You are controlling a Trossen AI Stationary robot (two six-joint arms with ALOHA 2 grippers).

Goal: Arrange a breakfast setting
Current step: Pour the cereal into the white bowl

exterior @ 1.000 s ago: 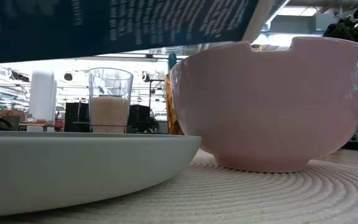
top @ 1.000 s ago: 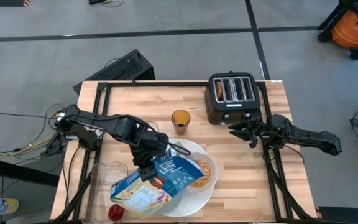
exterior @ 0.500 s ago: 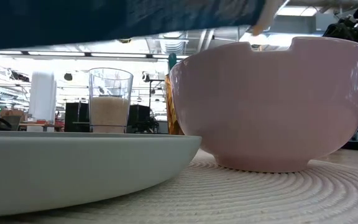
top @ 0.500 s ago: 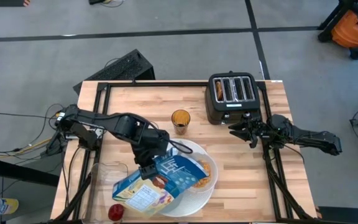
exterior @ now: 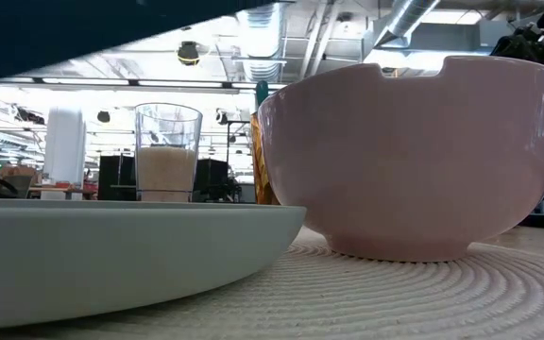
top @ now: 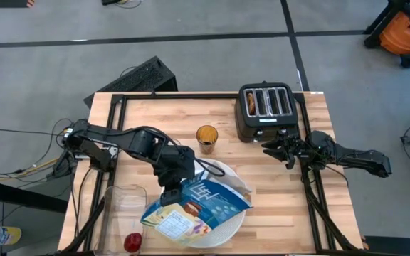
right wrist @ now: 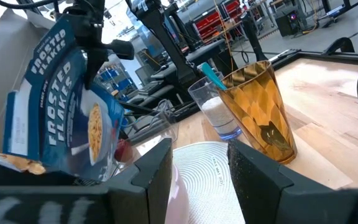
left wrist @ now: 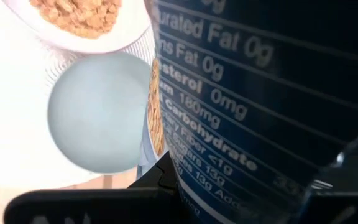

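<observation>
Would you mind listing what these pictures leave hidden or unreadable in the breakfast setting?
- High view: the white bowl is covered by the tilted blue cereal box that the left pincer holds over the large white plate.
- Low view: the bowl's contents are hidden behind its own wall.
- Left wrist view: the box blocks most of the scene.

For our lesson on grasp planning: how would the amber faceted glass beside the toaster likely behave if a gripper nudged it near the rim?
The amber glass stands upright and looks taller than wide, so a high push would probably tip it. Its glossy faceted wall looks hard and likely slippery. It appears rigid, probably breakable.
</observation>
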